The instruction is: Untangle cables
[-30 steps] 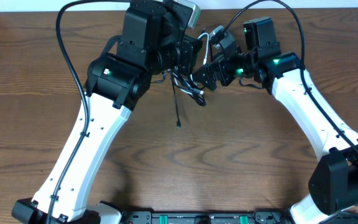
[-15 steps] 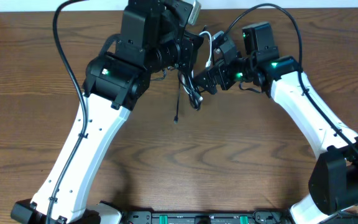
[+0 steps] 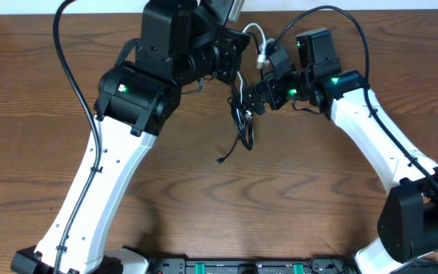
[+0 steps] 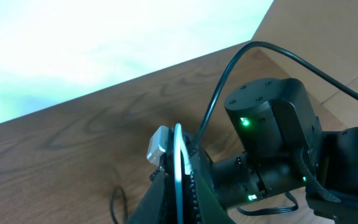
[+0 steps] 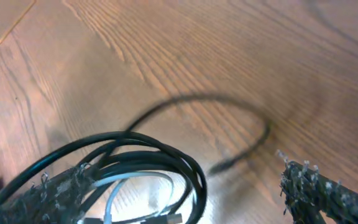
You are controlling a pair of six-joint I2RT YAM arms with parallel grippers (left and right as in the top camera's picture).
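The cables are tangled between my two grippers at the back of the table. The white cable (image 3: pixel 258 34) loops up from my left gripper (image 3: pixel 239 52), which is shut on it; in the left wrist view the white cable (image 4: pixel 178 167) runs between the closed fingers, its plug (image 4: pixel 158 144) just past them. The black cable (image 3: pixel 243 122) hangs in loops with its loose end (image 3: pixel 220 160) near the wood. My right gripper (image 3: pixel 252 97) is open. In the right wrist view the black loops (image 5: pixel 166 160) and a white strand (image 5: pixel 132 185) lie against the left finger (image 5: pixel 55 190); the right finger (image 5: pixel 319 193) stands apart.
Brown wooden table (image 3: pixel 44 114) all round. The two arms nearly meet at the back centre, with the right arm's wrist housing (image 4: pixel 272 121) close in front of the left gripper. Thick black arm wiring (image 3: pixel 71 68) arcs beside the left arm. A dark rail (image 3: pixel 242 266) lines the front edge.
The left gripper has pulled the white cable up and back. The black bundle has stretched out lower, its loose end swinging slightly right and toward the front. The right gripper stays open.
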